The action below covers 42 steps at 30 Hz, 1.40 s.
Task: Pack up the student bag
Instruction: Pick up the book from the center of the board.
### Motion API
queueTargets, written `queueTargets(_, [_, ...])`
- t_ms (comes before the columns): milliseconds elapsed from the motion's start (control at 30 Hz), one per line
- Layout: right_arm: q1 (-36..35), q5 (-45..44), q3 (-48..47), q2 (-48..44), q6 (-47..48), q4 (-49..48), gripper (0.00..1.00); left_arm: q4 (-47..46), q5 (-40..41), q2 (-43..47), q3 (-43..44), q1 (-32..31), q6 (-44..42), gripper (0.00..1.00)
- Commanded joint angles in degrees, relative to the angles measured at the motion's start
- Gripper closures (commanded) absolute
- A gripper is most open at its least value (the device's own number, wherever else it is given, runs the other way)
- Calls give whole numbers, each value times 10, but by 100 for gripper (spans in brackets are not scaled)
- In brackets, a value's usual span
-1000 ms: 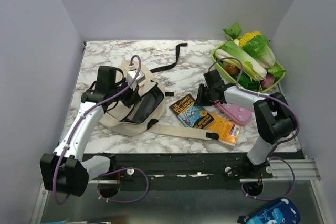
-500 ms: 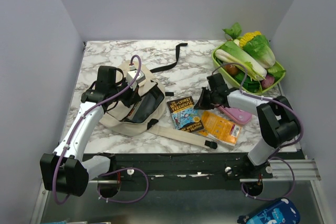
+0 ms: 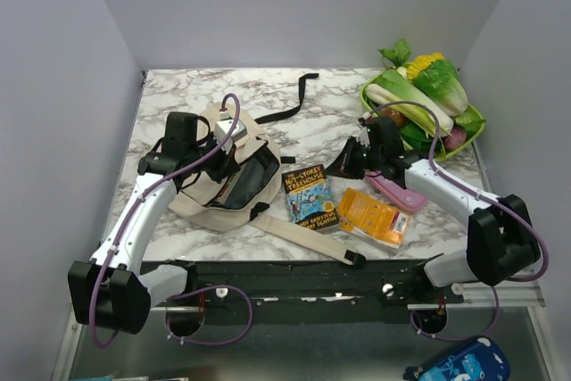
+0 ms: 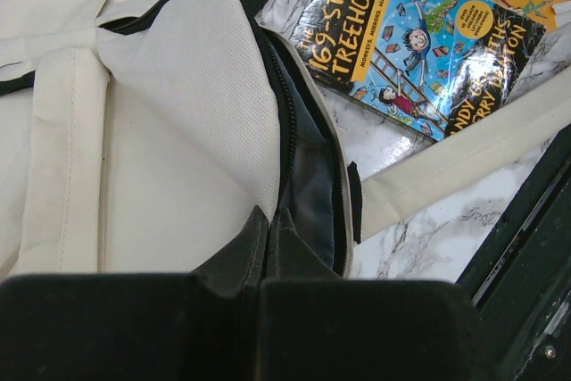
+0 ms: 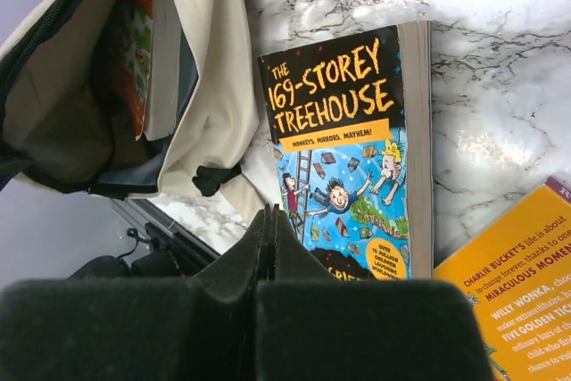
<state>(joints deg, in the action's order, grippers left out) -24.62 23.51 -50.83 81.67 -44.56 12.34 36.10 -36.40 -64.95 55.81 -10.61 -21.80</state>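
Observation:
The student bag [image 3: 201,189] is cream-beige and lies at the left with its dark mouth [image 3: 252,176] open toward the right. My left gripper [image 3: 234,160] is shut on the bag's opening edge [image 4: 268,216]. A blue and black book, "The 169-Storey Treehouse" [image 3: 308,196], lies flat just right of the bag's mouth. My right gripper [image 3: 344,163] is shut and empty, its tips over the book's near cover [image 5: 270,216]. The right wrist view shows the book [image 5: 343,149] and a colourful item [image 5: 134,42] inside the bag [image 5: 214,69].
An orange book [image 3: 375,216] and a pink case [image 3: 401,192] lie right of the treehouse book. A green tray [image 3: 370,100] of vegetables stands at the back right. The bag's long beige strap [image 3: 303,234] runs in front of the books near the front edge. A black strap [image 3: 299,95] lies behind.
My right gripper rose and the treehouse book slid and turned left, off the orange book and close to the bag's mouth. The left arm kept still.

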Motion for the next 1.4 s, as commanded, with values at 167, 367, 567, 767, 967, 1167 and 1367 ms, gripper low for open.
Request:
queueTargets(167, [4,-56,27,14,60,68,21,-18,-5,13,-1,-3,3,100])
queueTargets(367, [4,-65,28,54,116,89,4,-19,-4,9,5,-3,5,100])
queueTargets(567, [4,-23,3,130,148,75,3,-19,-4,4,10,-3,12,100])
queueTargets(767, [5,-17,-27,172,177,81,4,-13,-2,3,12,-3,5,100])
queueTargets(967, [5,-3,-36,189,183,81,6,-12,-2,2,13,-3,3,100])
queueTargets(1167, [5,35,-29,217,185,84,9,-13,-4,1,17,-3,3,100])
queueTargets(1367, [4,36,-30,230,205,118,10,-13,-8,0,22,-3,5,100])
